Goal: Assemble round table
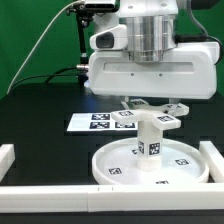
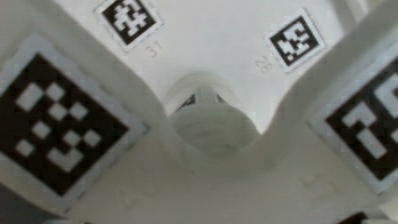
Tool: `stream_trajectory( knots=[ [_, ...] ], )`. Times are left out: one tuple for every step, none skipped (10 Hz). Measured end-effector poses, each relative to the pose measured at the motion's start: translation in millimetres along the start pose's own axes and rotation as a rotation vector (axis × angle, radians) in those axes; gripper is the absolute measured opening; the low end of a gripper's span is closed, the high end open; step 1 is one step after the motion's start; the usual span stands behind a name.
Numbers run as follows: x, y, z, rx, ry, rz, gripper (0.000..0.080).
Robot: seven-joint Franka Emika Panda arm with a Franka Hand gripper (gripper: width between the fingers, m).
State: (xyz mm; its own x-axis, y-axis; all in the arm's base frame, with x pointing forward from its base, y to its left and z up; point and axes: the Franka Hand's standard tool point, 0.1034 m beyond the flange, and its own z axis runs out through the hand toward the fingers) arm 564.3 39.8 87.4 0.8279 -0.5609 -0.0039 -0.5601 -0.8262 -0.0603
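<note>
The round disc [image 1: 185,160] lies rim up on the black table in the exterior view. The short cylinder leg [image 1: 150,138] stands upright at its middle. The cross-shaped foot piece [image 1: 152,112] sits on top of the leg, its tagged arms spread out. My gripper [image 1: 150,104] is straight above, down on the foot piece and closed around it; its fingers are mostly hidden. In the wrist view the foot piece [image 2: 63,115] fills the picture, with the leg's round end [image 2: 214,127] in its centre and the disc [image 2: 214,35] behind.
The marker board [image 1: 100,122] lies flat behind the disc toward the exterior view's left. Long white border walls run along the front [image 1: 90,197], the exterior view's left [image 1: 8,155] and right [image 1: 214,160]. A green backdrop is behind the arm.
</note>
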Motion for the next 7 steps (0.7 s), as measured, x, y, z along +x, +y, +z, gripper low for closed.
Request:
stream_trajectory(
  knots=[
    [0.1, 0.3, 0.0, 0.002, 0.0, 0.137, 0.0452],
    [0.4, 0.6, 0.0, 0.011, -0.005, 0.234, 0.0452],
    [0.6, 0.8, -0.3, 0.016, -0.014, 0.358, 0.0452],
    [1.1, 0.7, -0.6, 0.018, -0.021, 0.449, 0.0452],
    [0.9, 0.7, -0.5, 0.019, -0.023, 0.504, 0.0452],
    [0.5, 0.5, -0.3, 0.019, -0.019, 0.561, 0.0452],
    [0.5, 0.6, -0.3, 0.02, -0.018, 0.588, 0.0452]
  ],
)
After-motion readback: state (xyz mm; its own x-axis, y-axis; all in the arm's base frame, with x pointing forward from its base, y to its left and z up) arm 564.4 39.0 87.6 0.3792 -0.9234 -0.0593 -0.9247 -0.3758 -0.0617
